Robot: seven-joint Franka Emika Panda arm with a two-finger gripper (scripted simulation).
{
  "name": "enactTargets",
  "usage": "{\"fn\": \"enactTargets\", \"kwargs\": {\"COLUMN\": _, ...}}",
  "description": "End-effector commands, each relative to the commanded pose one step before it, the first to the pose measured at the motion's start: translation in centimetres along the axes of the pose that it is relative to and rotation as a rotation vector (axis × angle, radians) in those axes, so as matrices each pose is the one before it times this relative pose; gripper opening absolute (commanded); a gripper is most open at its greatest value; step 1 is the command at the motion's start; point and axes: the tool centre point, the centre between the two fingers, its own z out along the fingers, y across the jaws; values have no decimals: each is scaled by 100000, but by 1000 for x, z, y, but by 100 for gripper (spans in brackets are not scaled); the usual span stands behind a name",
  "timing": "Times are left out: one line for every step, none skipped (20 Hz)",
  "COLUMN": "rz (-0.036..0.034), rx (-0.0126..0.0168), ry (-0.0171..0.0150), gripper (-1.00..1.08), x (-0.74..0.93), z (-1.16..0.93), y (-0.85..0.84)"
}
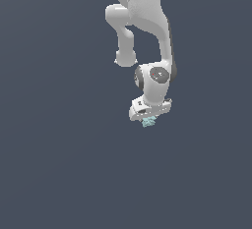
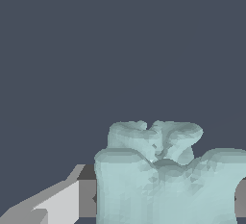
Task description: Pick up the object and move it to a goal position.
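The object [image 1: 149, 122] is a small, pale teal, lumpy block; in the exterior view it sits directly under the white gripper [image 1: 149, 118], touching its underside, slightly to the exterior view's right of the picture's middle; only its lower part shows there, the rest hidden by the hand above it; in the wrist view the object [image 2: 166, 180] fills much of the picture, a broad blocky base with two rounded lobes rising behind it and a notch between them; a pale grey finger [image 2: 62, 201] lies against one flank of the object, and a sliver of a darker part shows at the opposite edge; the jaws stand narrowed against the object, so the gripper appears to hold it between its fingers; whether the object rests on the ground or hangs clear of it cannot be told, since the surface around it is a flat, uniform dark slate grey; the white arm [image 1: 147, 21] comes down from the far top of the exterior view, bends at a rounded wrist joint [image 1: 156, 75], and ends in the gripper pointing downward
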Motion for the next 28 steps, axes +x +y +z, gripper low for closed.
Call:
{"fn": "enactTargets", "kwargs": {"rz": -13, "rx": 20, "ry": -20, "gripper": -100, "x": 14, "z": 95, "y": -7}}
{"fn": "enactTargets", "kwargs": {"rz": 14, "rx": -38, "ry": 113, "gripper": -100, "x": 23, "z": -95, "y": 9}}
{"fn": "enactTargets", "kwargs": {"rz": 0, "rx": 0, "ry": 0, "gripper": -100, "x": -2, "z": -21, "y": 36}}
{"fn": "enactTargets", "kwargs": {"rz": 0, "rx": 0, "ry": 0, "gripper": -100, "x": -5, "z": -64, "y": 107}}
{"fn": "enactTargets", "kwargs": {"rz": 0, "rx": 0, "ry": 0, "gripper": -100, "x": -8, "z": -107, "y": 178}}
{"fn": "enactTargets", "kwargs": {"rz": 0, "rx": 0, "ry": 0, "gripper": -100, "x": -12, "z": -149, "y": 248}}
{"fn": "enactTargets", "kwargs": {"rz": 0, "rx": 0, "ry": 0, "gripper": -100, "x": -16, "z": -192, "y": 318}}
{"fn": "enactTargets", "kwargs": {"rz": 0, "rx": 0, "ry": 0, "gripper": -100, "x": -20, "z": -234, "y": 388}}
{"fn": "enactTargets", "kwargs": {"rz": 0, "rx": 0, "ry": 0, "gripper": -100, "x": -24, "z": -277, "y": 458}}
{"fn": "enactTargets", "kwargs": {"rz": 0, "rx": 0, "ry": 0, "gripper": -100, "x": -28, "z": -319, "y": 526}}
{"fn": "enactTargets", "kwargs": {"rz": 0, "rx": 0, "ry": 0, "gripper": -100, "x": -31, "z": -361, "y": 595}}
{"fn": "enactTargets", "kwargs": {"rz": 0, "rx": 0, "ry": 0, "gripper": -100, "x": -33, "z": -403, "y": 664}}
{"fn": "enactTargets", "kwargs": {"rz": -19, "rx": 53, "ry": -41, "gripper": -100, "x": -28, "z": -418, "y": 726}}
{"fn": "enactTargets", "kwargs": {"rz": 0, "rx": 0, "ry": 0, "gripper": -100, "x": -30, "z": -488, "y": 804}}
{"fn": "enactTargets", "kwargs": {"rz": 0, "rx": 0, "ry": 0, "gripper": -100, "x": -26, "z": -527, "y": 868}}
{"fn": "enactTargets", "kwargs": {"rz": 0, "rx": 0, "ry": 0, "gripper": -100, "x": -19, "z": -506, "y": 834}}
{"fn": "enactTargets", "kwargs": {"rz": 0, "rx": 0, "ry": 0, "gripper": -100, "x": -13, "z": -467, "y": 769}}
{"fn": "enactTargets", "kwargs": {"rz": 0, "rx": 0, "ry": 0, "gripper": -100, "x": -10, "z": -427, "y": 703}}
{"fn": "enactTargets", "kwargs": {"rz": 0, "rx": 0, "ry": 0, "gripper": -100, "x": -7, "z": -387, "y": 636}}
{"fn": "enactTargets", "kwargs": {"rz": 0, "rx": 0, "ry": 0, "gripper": -100, "x": -3, "z": -346, "y": 568}}
{"fn": "enactTargets", "kwargs": {"rz": 0, "rx": 0, "ry": 0, "gripper": -100, "x": 1, "z": -304, "y": 501}}
{"fn": "enactTargets", "kwargs": {"rz": 0, "rx": 0, "ry": 0, "gripper": -100, "x": 7, "z": -262, "y": 433}}
{"fn": "enactTargets", "kwargs": {"rz": -8, "rx": 54, "ry": -43, "gripper": -100, "x": 18, "z": -187, "y": 366}}
{"fn": "enactTargets", "kwargs": {"rz": 0, "rx": 0, "ry": 0, "gripper": -100, "x": 19, "z": -176, "y": 296}}
{"fn": "enactTargets", "kwargs": {"rz": 0, "rx": 0, "ry": 0, "gripper": -100, "x": 26, "z": -133, "y": 228}}
{"fn": "enactTargets", "kwargs": {"rz": 0, "rx": 0, "ry": 0, "gripper": -100, "x": 31, "z": -90, "y": 158}}
{"fn": "enactTargets", "kwargs": {"rz": 19, "rx": -64, "ry": -16, "gripper": -100, "x": 26, "z": -47, "y": 91}}
{"fn": "enactTargets", "kwargs": {"rz": 0, "rx": 0, "ry": 0, "gripper": -100, "x": 11, "z": -13, "y": 25}}
